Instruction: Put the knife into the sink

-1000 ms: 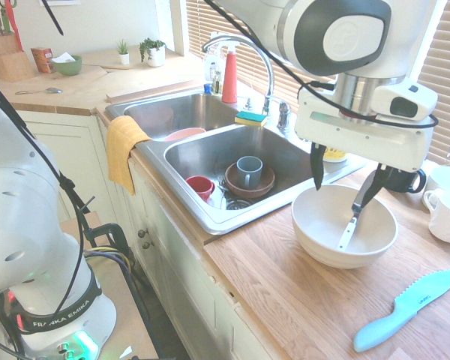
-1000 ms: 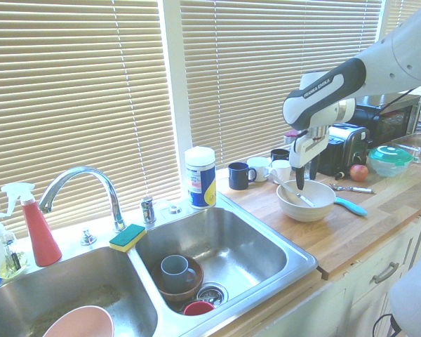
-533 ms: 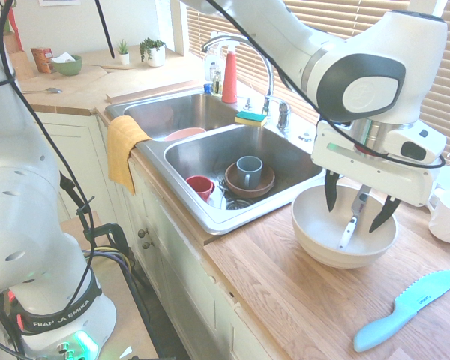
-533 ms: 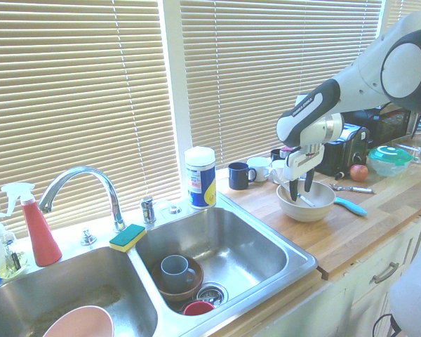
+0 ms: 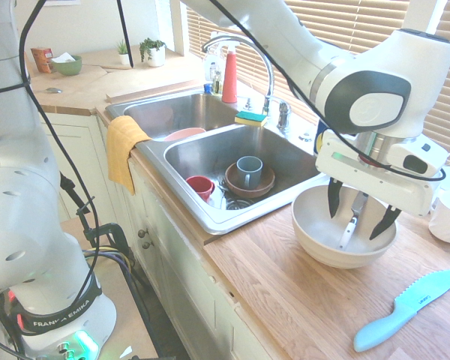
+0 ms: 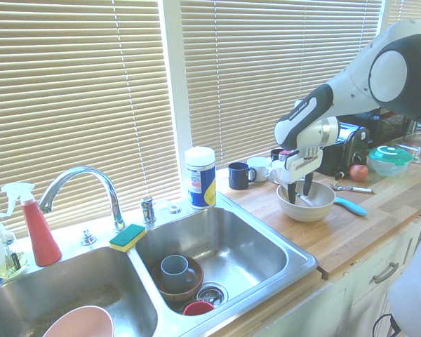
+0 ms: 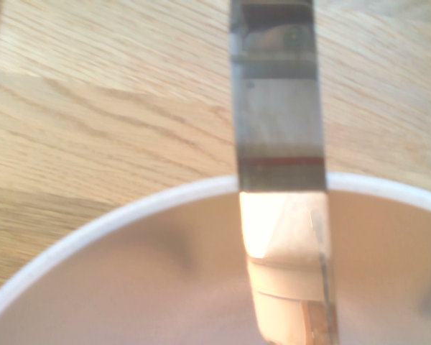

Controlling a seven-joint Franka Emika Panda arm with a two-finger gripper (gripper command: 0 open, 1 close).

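Now the hand (image 5: 358,221) hangs inside the cream bowl (image 5: 315,244) on the worktop (image 5: 300,300), fingers apart either side of the knife (image 5: 350,227). Knife leans against the bowl wall, beside the sink (image 5: 210,150). Likely light, stiff, slippery; best gripped mid-length.

Shiny steel sink (image 5: 210,161), matt grained wooden counter (image 5: 300,300).
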